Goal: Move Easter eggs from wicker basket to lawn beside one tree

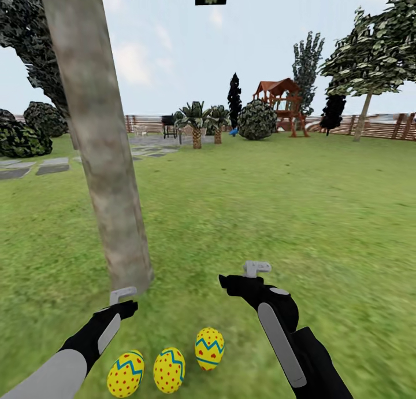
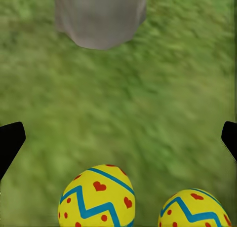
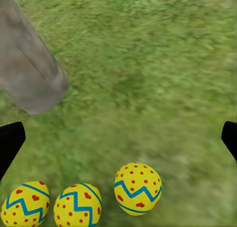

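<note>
Both grippers are held wide apart with nothing between the fingers. The left gripper [image 1: 124, 302] is seen just above the grass by the foot of the tree [image 1: 95, 133]; the right gripper [image 1: 242, 277] is spread open too, and nothing is touched or pinched by either one. In the wrist views only dark fingertips [image 2: 10, 140] are caught at the frame edges.

The three eggs [image 1: 169, 369] are laid in a row on the lawn [image 1: 289, 214], close to the trunk base. They're smooth, glossy yellow ovals, dotted with red and banded with blue zigzags. The trunk is pale grey-brown, thick, round and leaning; the grass is blurry, mottled green.
</note>
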Controlling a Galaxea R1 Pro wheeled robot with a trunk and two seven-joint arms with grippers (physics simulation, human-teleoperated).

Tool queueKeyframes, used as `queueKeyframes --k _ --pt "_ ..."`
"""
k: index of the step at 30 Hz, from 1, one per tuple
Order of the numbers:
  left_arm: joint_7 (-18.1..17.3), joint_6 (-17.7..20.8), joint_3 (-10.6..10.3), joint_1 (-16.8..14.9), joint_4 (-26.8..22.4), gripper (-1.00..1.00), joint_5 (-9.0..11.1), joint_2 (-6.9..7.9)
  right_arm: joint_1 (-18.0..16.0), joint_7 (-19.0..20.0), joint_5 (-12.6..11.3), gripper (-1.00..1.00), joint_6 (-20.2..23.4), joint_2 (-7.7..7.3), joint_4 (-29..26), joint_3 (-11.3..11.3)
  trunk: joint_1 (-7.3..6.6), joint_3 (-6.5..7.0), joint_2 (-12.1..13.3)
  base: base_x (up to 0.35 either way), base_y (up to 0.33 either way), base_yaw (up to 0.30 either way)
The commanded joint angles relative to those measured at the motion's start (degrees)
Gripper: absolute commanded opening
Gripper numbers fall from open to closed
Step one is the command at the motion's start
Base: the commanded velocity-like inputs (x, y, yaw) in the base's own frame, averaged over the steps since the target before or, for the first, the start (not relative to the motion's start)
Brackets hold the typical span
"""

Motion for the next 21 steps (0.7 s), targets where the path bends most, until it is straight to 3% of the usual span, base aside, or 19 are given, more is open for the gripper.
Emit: queueKeyframes --k 1,21 --pt "0.4 0.3 -0.2 0.0 -0.1 1.00 0.5 0.03 0.0 -0.6 -0.6 1.00 0.1 0.00 -0.1 0.0 -0.04 0.17 0.0 0.000 0.000 0.000" --pt "0.5 0.3 -0.2 0.0 -0.1 1.00 0.4 -0.01 0.0 -0.6 -0.6 1.00 0.1 0.00 -0.1 0.0 -0.55 4.60 0.3 0.000 0.000 0.000"
